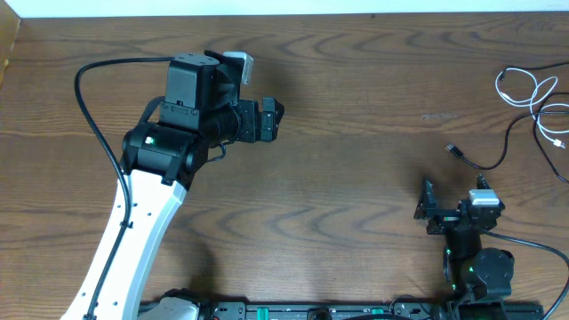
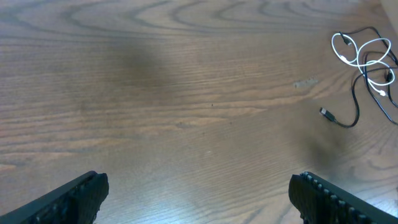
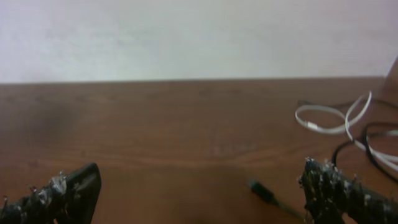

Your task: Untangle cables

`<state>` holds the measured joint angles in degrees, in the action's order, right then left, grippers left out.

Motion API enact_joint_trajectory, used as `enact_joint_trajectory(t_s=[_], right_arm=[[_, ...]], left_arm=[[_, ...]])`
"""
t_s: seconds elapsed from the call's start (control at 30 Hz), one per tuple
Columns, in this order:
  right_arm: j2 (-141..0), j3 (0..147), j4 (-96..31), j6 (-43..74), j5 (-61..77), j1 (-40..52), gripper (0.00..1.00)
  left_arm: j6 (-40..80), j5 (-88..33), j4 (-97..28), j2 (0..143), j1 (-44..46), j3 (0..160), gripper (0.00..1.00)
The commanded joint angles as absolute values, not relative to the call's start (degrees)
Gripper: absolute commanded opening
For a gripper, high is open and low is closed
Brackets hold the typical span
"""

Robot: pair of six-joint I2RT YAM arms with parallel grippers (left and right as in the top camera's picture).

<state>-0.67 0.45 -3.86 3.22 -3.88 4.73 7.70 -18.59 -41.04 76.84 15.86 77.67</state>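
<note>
Two tools hang open and empty, so the right tool (image 1: 423, 201), nearer the thin white cord (image 2: 334, 43) and thin black cord (image 2: 326, 113) looped at the right edge of the brown wooden desk (image 1: 356, 107), should gently pinch the black cord's loose end.

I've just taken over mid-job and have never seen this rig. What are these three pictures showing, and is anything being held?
Two robot arms work at a wooden table. The overhead picture shows both: the left gripper toward the middle, the right gripper near the bottom right. The other two come from wrist cameras looking out between each arm's own jaws. At the far right lie a white cable and a black cable, crossing each other. Both grippers are open, holding nothing.
</note>
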Motion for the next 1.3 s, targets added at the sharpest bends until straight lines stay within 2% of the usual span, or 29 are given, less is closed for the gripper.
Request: enact_joint_trajectory(t_s=[0.0, 0.53, 0.63, 0.8, 1.03, 1.1, 1.27], right_arm=[[-0.3, 0.3, -4.0, 3.2, -3.8, 4.9, 0.99], [-0.4, 0.3, -4.0, 3.1, -3.9, 4.9, 0.99], [-0.4, 0.3, -4.0, 3.1, -3.9, 4.9, 0.99], [-0.4, 0.3, -4.0, 3.1, -3.9, 4.9, 0.99], [-0.4, 0.3, -4.0, 3.1, -3.9, 4.9, 0.99], [-0.4, 0.3, -4.0, 3.1, -3.9, 4.9, 0.99], [-0.4, 0.3, -4.0, 3.1, -3.9, 4.9, 0.99]], left_arm=[[7.6, -18.8, -41.1, 77.1, 15.7, 78.9, 0.98], [7.6, -18.8, -41.1, 77.1, 15.7, 78.9, 0.98], [7.5, -18.3, -45.5, 77.1, 15.7, 78.9, 0.98], [6.8, -8.8, -44.9, 74.6, 15.7, 76.9, 0.98], [4.3, -4.4, -22.5, 58.9, 14.6, 58.6, 0.98], [4.3, -4.5, -13.4, 50.7, 12.6, 48.7, 0.98], [4.3, -4.7, 0.8, 35.2, 8.6, 31.2, 0.98]])
